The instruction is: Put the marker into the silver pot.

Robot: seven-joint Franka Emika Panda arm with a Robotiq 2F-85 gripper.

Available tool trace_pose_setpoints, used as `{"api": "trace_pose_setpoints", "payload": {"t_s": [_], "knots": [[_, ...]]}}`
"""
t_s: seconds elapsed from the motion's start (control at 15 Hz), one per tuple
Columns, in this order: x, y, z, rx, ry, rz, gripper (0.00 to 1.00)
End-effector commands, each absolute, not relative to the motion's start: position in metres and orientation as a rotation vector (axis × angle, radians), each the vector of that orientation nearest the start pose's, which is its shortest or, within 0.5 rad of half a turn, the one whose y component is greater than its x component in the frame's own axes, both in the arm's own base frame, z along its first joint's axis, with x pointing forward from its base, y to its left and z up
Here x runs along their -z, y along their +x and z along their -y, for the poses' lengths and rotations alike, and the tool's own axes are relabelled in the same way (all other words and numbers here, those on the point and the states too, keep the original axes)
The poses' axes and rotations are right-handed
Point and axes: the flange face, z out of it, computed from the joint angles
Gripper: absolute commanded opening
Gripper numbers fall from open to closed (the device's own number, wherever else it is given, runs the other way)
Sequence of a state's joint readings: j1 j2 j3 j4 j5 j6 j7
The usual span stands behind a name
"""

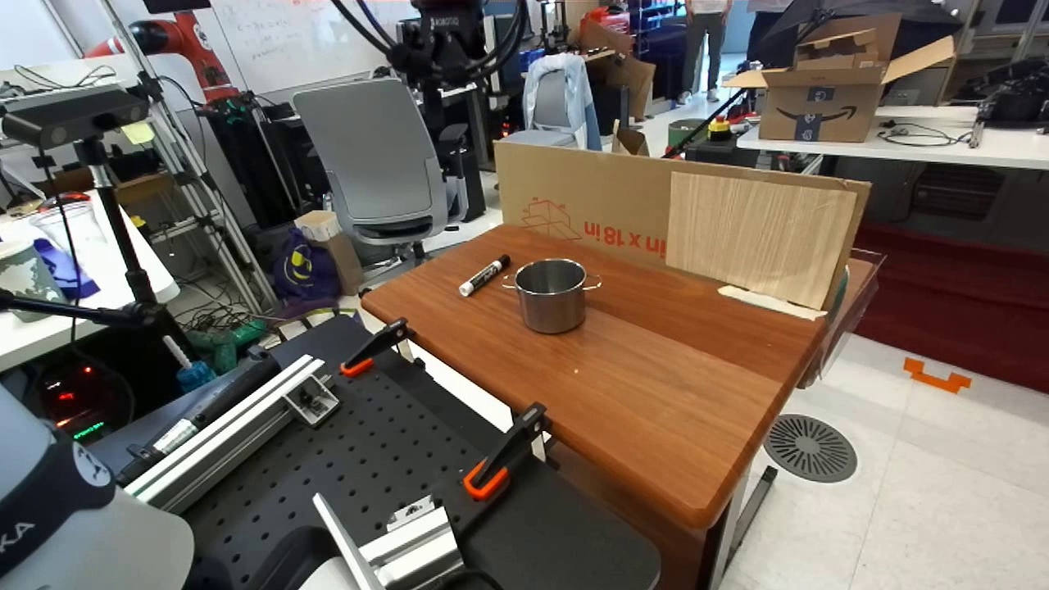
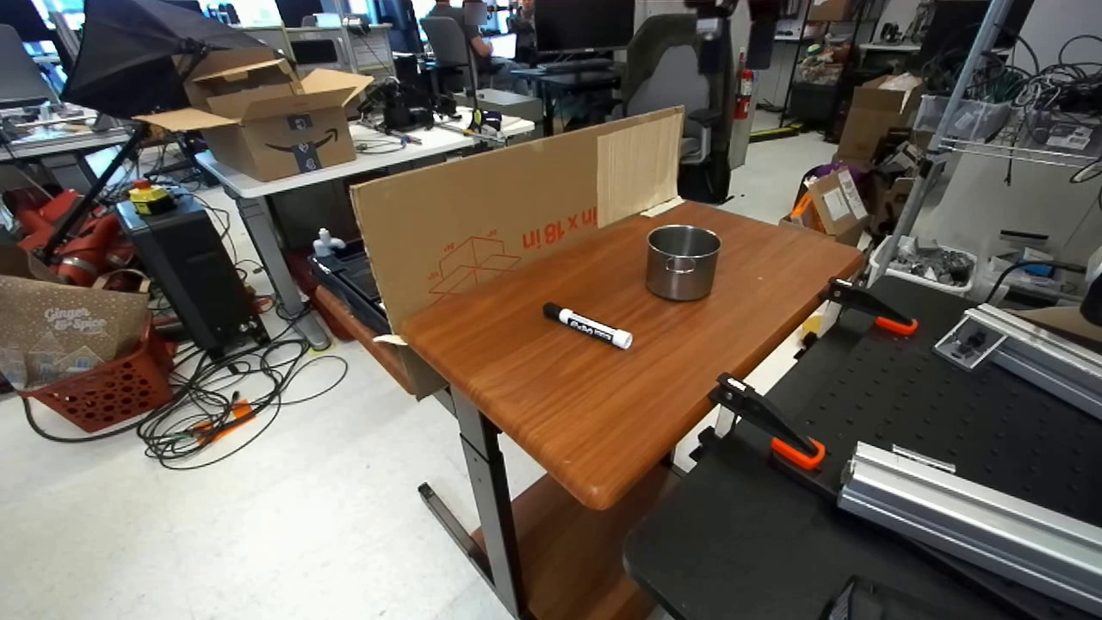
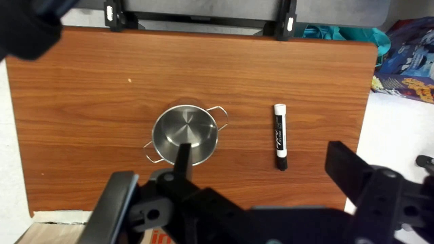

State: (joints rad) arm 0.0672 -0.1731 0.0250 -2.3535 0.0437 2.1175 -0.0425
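Observation:
The marker [image 3: 280, 135] is white with a black label and a black cap. It lies flat on the brown table, and it shows in both exterior views [image 1: 484, 275] [image 2: 588, 326]. The silver pot [image 3: 183, 128] is round and shiny with two thin wire handles. It stands upright beside the marker, and its inside looks empty; it also shows in both exterior views [image 1: 553, 303] [image 2: 683, 269]. My gripper [image 3: 260, 145] is open and empty, high above the table. In the wrist view the marker appears between its fingers, and the left finger overlaps the pot's rim.
The brown table [image 1: 656, 393] has a cardboard sheet [image 2: 482, 207] with a wooden board [image 1: 758, 233] standing along one long edge. Two black and orange clamps [image 1: 508, 451] [image 1: 377, 348] sit at the opposite edge, beside a black perforated plate [image 1: 369, 459].

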Motion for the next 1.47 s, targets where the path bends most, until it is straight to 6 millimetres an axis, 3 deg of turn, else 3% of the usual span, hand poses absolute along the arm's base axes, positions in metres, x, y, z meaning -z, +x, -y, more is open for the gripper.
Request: {"api": "trace_pose_setpoints", "payload": {"t_s": [0.0, 0.4, 0.93, 1.4], "knots": [[-0.372, 0.493, -0.075, -0.047, -3.098, 0.127, 1.0], [-0.312, 0.529, -0.113, -0.022, -3.093, 0.113, 1.0], [-0.212, 0.549, -0.158, -0.156, -3.115, 0.135, 1.0], [-0.166, 0.569, -0.171, -0.199, -3.145, 0.085, 1.0]]}}
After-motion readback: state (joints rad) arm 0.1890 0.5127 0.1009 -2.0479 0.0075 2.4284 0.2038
